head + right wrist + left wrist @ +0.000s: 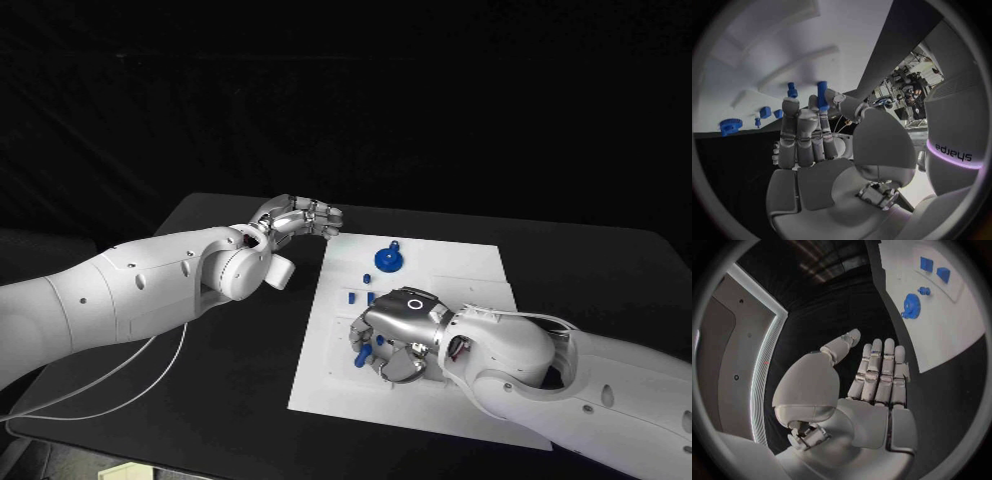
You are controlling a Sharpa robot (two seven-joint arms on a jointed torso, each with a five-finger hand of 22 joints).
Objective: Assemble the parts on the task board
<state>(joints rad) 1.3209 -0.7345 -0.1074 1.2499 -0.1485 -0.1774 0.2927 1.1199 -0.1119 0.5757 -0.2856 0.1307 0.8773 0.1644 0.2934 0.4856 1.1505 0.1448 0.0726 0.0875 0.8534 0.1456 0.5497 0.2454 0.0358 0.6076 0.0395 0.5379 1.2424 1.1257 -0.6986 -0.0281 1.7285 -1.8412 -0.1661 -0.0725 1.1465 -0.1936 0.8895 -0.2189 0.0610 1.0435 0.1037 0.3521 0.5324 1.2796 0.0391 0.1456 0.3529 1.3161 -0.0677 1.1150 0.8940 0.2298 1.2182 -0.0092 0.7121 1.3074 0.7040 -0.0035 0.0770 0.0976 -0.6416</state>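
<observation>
White task board (pixel 433 300) lies in the middle of the black table (pixel 216 225), its long sides running from near to far. On its far part stands a blue gear-like part (pixel 388 259), a round toothed disc with a small knob just beyond it; the left wrist view shows the same disc (pixel 911 305) with the knob beside it. Nearer, toward the board's left edge, two small blue blocks (pixel 359 297) sit close together, apart from the gear. The right hand (pixel 397 335) is over the near middle of the board, palm down, its fingers bent toward the surface. The right wrist view shows this hand (pixel 814 150) with its fingers held side by side and a blue peg (pixel 822 95) at its fingertips, beside the thumb; the peg appears to be pinched there, though the contact itself is partly hidden. A second, shorter blue peg (pixel 792 90) stands on the board just beyond the fingertips. In the head view small blue pieces show beneath and beside the right hand, too hidden to describe. The left hand (pixel 300 218) hovers over bare table just beyond the board's far left corner, touching no part. The left wrist view shows that hand (pixel 873 385) flat, fingers straight and pressed together, thumb set apart, holding nothing.
</observation>
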